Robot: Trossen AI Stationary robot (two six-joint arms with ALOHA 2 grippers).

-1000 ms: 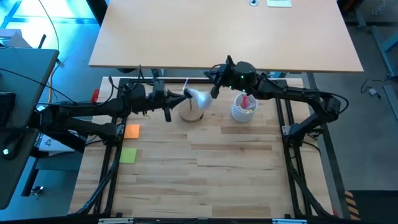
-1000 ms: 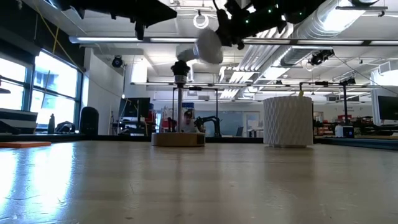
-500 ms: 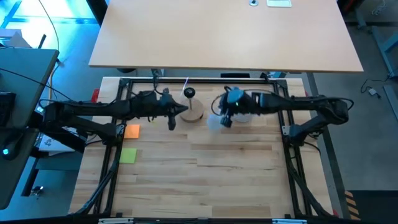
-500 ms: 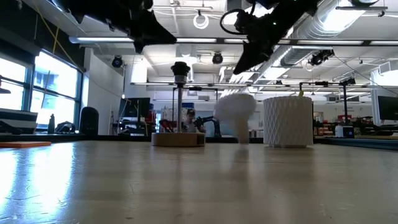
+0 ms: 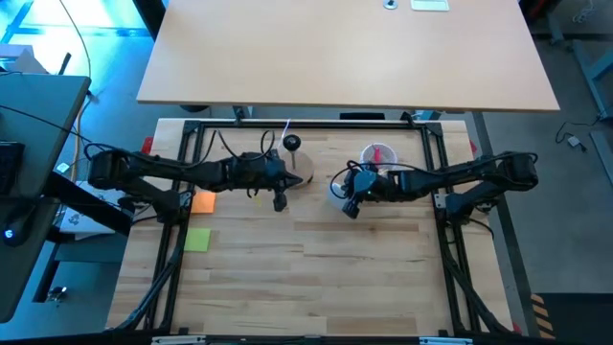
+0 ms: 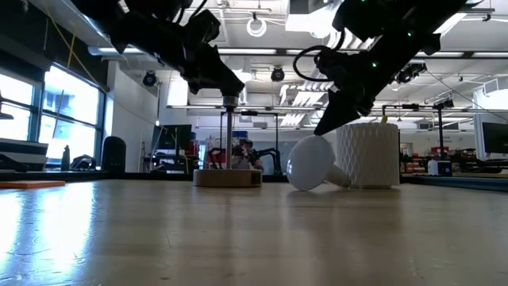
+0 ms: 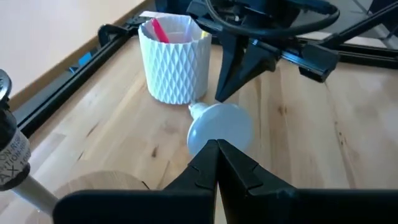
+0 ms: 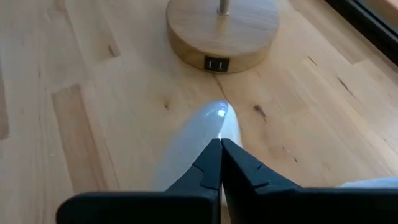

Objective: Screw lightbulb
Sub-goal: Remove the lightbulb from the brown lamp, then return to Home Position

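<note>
Bulb: the lightbulb [image 6: 311,163] lies on its side on the table [image 5: 316,278], in the middle of the low view, just beside the white cup [image 6: 367,155]. Nothing holds it.
Right gripper: our right gripper [image 6: 327,121] hangs just above the bulb, right of middle in the high view. Its two fingers are pressed together with nothing between them.
Left gripper: our left gripper [image 5: 279,197] is left of middle in the high view, near the wooden lamp base [image 5: 296,176]. Its fingers are pressed together too, and it holds nothing.
How to do it well: we think we must spread the right fingers, grab the round white part softly, and lift it with the screw neck pointing down. Then we line it up straight over the black-topped stem [image 6: 229,103] and turn gently.
Watch out: the bulb is round, so it may roll.
Cup: the white cup holds pink things [image 7: 160,30] that stick up inside it.
</note>
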